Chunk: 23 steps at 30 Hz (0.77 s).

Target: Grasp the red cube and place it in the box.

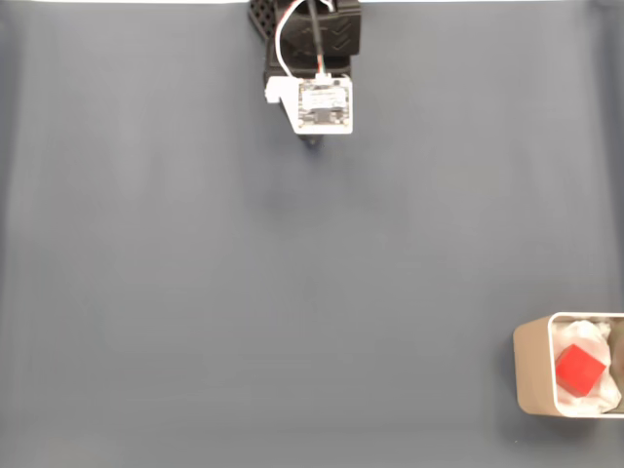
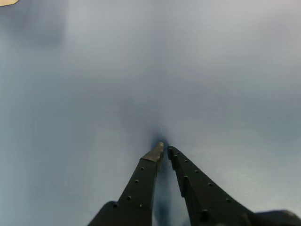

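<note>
The red cube (image 1: 578, 369) lies inside the box (image 1: 531, 366), on white lumpy padding, at the lower right edge of the fixed view. The arm is folded back at the top centre of that view, far from the box, with its white wrist module uppermost and the gripper (image 1: 313, 142) barely peeking out beneath it. In the wrist view the gripper (image 2: 164, 149) points down at the blue-grey cloth with its two black fingers almost together and nothing between them.
A blue-grey cloth (image 1: 244, 292) covers the whole table. The arm's black base (image 1: 307, 29) stands at the top centre edge. The box is cut off by the right edge of the fixed view.
</note>
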### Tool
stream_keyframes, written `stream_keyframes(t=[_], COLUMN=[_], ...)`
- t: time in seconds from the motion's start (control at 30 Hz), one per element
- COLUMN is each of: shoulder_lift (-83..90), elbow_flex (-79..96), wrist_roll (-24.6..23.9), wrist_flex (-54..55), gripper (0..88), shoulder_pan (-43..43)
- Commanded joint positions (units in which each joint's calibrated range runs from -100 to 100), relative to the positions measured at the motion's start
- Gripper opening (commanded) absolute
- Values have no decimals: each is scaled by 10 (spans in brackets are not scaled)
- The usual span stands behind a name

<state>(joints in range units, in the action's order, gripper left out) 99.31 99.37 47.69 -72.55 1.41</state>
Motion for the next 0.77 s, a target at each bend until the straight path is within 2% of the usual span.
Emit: stream_keyframes(t=[0.0, 0.2, 0.73], shoulder_lift=[7, 7, 7], elbow_flex=[5, 5, 5], wrist_roll=[-4, 5, 8], wrist_flex=[-30, -32, -33], gripper=[0, 31, 31], shoulder_pan=[0, 2, -4])
